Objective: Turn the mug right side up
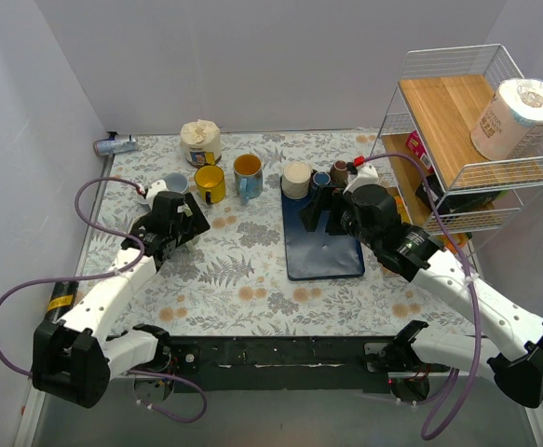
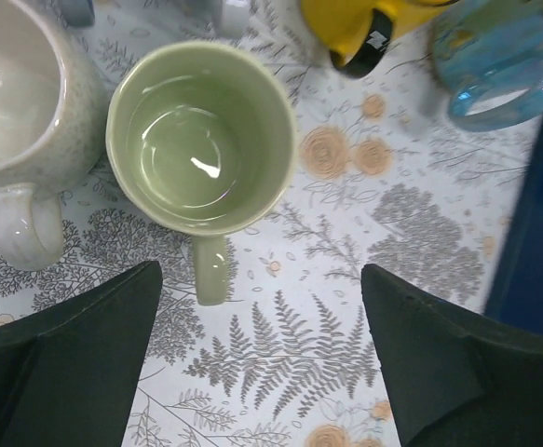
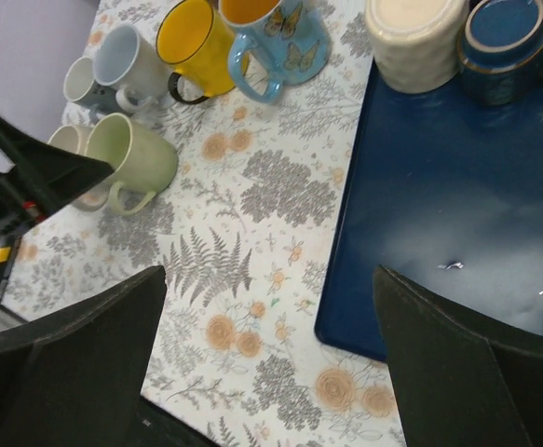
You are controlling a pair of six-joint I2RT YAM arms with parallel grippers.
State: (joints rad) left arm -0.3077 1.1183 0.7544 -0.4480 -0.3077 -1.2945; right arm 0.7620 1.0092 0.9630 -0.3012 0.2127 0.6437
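Black fingers [image 2: 75,363] of the left hand [image 2: 259,275] are spread wide, nothing held. It hovers over the green mug [image 2: 201,140], whose handle points back into the gap. The mug stands mouth up on the surface [image 2: 346,372], so the task looks done.

Risks:
- Any drop or squeeze from here clips that handle and tips the mug back over.
- White mug [image 2: 20,93] sits tight on its left, touching or just beside, can't tell. A sideways nudge knocks both.
- Yellow mug [image 2: 364,23] and blue mug [image 2: 495,65] are near behind, so a forward sweep hits them.

Right hand [image 3: 269,275] is also spread and empty, over the edge of the blue tray [image 1: 322,247], well apart.

The surface has a floral cloth. Wire rack [image 1: 457,130] with a paper roll [image 1: 518,116] stands on the right, with plain pale walls around.
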